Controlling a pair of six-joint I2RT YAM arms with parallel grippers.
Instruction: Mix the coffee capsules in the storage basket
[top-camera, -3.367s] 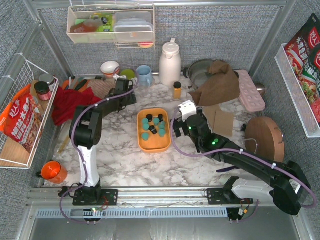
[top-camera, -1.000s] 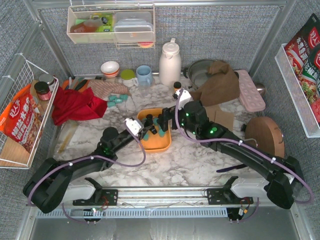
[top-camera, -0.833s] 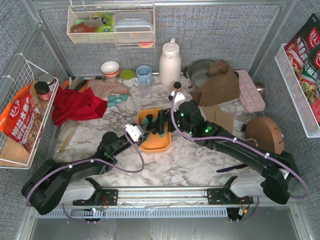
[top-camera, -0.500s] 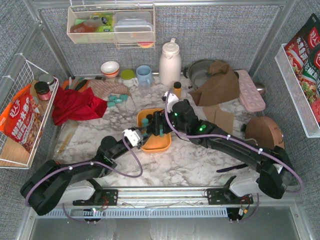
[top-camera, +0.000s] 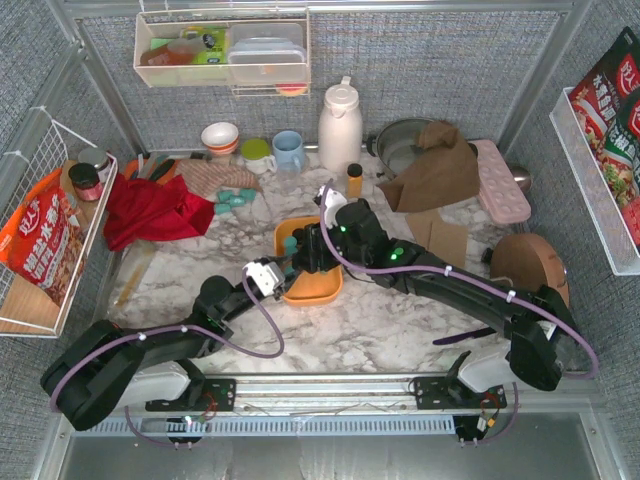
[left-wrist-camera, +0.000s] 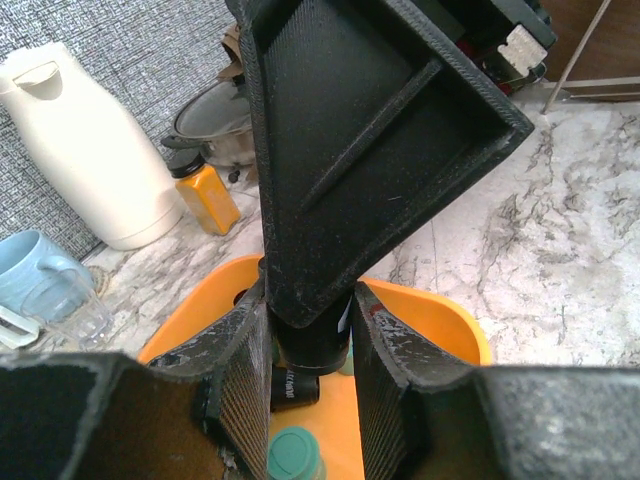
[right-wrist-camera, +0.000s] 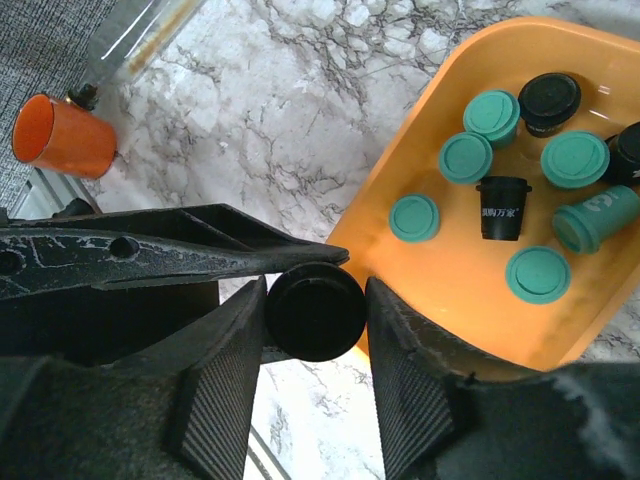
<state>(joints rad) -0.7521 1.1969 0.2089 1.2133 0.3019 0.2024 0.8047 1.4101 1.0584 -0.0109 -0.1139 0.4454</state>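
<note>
The marble bench (top-camera: 400, 320) carries the orange basket (right-wrist-camera: 460, 290), which lies between both arms. Over its edge the left tool (left-wrist-camera: 310, 345) pinches one black capsule (right-wrist-camera: 315, 312). The right tool (right-wrist-camera: 315, 335) seems to press on the same one, though the contact is not clear. The other capsules (right-wrist-camera: 575, 160), mostly teal, lie inside the basket or by the red cloth.

Grey woven fabric wall panels (top-camera: 420, 60) on three sides, set in a bare aluminium frame (top-camera: 330, 390). White-grey marbled tabletop (top-camera: 380, 325) underneath. Light is even, shadows soft.
</note>
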